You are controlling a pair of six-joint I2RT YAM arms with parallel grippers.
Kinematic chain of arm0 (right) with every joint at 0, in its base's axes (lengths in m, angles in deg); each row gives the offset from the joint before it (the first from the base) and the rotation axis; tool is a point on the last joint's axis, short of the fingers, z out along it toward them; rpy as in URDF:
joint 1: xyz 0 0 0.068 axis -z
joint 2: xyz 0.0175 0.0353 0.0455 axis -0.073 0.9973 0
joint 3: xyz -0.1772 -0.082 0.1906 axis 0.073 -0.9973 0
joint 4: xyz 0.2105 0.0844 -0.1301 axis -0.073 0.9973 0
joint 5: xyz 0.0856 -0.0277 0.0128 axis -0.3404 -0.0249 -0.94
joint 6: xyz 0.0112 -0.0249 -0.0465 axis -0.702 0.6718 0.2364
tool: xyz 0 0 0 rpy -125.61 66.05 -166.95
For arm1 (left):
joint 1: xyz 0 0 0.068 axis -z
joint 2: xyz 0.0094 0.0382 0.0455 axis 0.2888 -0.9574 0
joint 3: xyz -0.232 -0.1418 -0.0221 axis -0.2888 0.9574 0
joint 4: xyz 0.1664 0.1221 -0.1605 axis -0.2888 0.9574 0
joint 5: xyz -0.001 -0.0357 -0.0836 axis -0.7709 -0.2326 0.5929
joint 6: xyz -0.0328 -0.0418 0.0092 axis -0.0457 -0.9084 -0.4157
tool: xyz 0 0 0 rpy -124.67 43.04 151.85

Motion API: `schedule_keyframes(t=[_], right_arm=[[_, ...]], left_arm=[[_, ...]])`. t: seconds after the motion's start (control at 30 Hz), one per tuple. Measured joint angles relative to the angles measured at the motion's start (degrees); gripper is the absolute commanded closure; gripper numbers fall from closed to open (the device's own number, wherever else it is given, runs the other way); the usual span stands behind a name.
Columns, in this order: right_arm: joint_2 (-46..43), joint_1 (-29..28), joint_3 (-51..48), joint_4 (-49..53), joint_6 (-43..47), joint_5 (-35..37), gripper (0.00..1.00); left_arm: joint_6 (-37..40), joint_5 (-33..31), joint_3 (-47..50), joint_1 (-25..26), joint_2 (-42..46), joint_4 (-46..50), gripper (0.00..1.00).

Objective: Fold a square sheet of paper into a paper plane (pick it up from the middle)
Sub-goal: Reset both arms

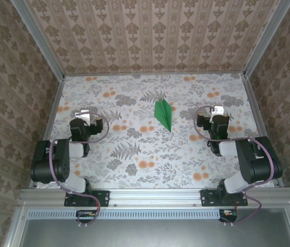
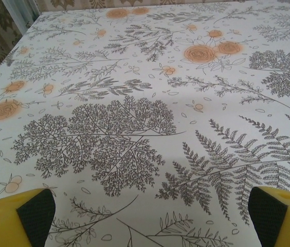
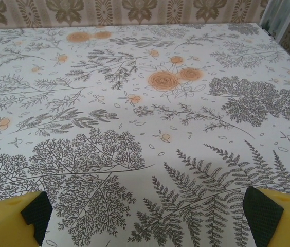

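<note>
Now the green paper plane (image 1: 163,114) lies flat on the flowery desk (image 1: 176,154), near the middle of the frame, a bit toward the top. The left end effector (image 1: 85,115) sits at the left and the right end effector (image 1: 217,110) at the right, both well apart from the plane. Both have their fingers spread wide and hold nothing.

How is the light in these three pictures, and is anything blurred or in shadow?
Top external view: soft, even light, no glare; the paper plane is sharp, almost shadowless on the table. Left wrist view: pattern crisp, the yellow fingers at the bottom corners slightly soft. Right wrist view: the same; the far wall slightly blurred.
</note>
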Motion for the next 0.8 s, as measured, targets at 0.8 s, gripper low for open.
schedule_keyframes(t=[0.8], right_arm=[[0.0,0.92,0.02,-0.5,-0.02,-1.92,0.0]], left_arm=[[0.81,-1.07,-1.64,1.14,-0.02,0.0,0.0]])
